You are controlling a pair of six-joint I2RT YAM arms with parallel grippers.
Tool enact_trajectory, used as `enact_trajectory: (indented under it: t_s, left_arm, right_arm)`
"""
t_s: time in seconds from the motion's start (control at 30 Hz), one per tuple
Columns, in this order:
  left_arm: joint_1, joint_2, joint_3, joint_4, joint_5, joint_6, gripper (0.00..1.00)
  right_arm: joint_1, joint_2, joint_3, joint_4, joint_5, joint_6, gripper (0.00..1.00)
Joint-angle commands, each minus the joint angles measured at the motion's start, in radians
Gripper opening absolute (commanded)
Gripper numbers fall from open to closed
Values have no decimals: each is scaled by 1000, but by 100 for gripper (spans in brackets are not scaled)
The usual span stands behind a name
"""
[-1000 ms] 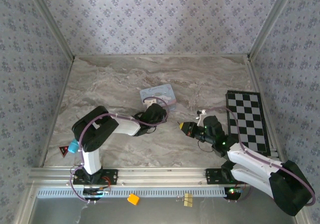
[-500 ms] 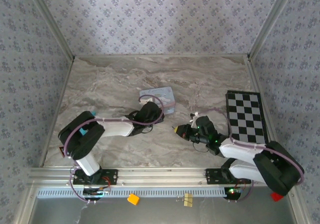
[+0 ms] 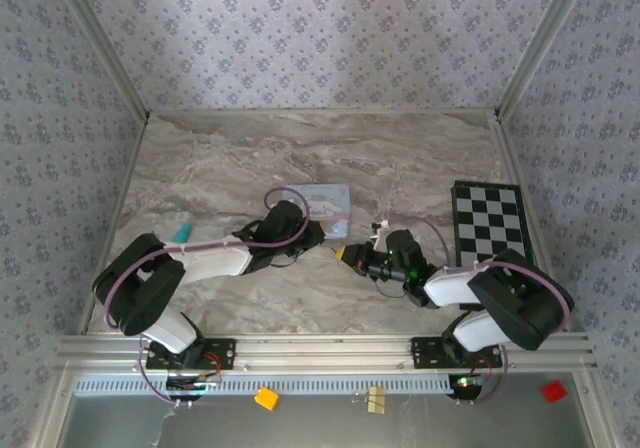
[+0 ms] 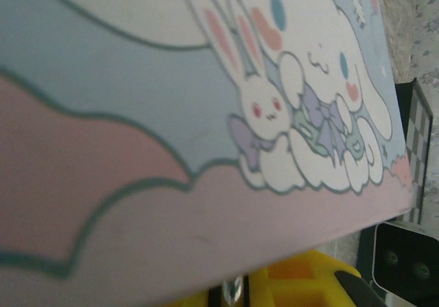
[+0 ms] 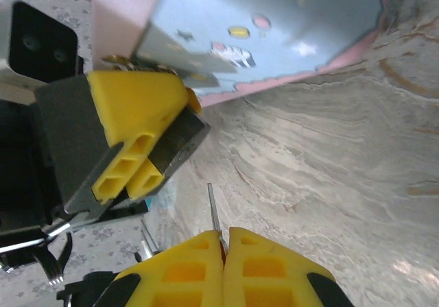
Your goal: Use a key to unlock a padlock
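Right tool (image 5: 224, 242) clamped on key (image 5: 213, 207); left tool's (image 3: 316, 232) state unclear, beside bunny-print tin (image 4: 137, 101).

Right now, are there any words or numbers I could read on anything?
No words or numbers can be read anywhere.
Tin: cartoon animals, hearts and stars, no letters.
Checkerboard: plain black and white squares, no text.
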Motion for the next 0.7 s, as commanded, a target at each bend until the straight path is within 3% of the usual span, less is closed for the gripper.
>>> enact_trajectory:
  t_s: [0.0,0.17,0.67]
  left_arm:
    - [15,-42,-45,137,69,-112,4]
    - [20,-48,-93,214,82,-182,3]
    - [31,-34,-186,356,96,-304,0]
  right_arm:
    - [5,63,-8,189,-29,72,0]
    - [10,160,-7,333,-38,125,0]
    - [25,298,-6,476,-24,171,0]
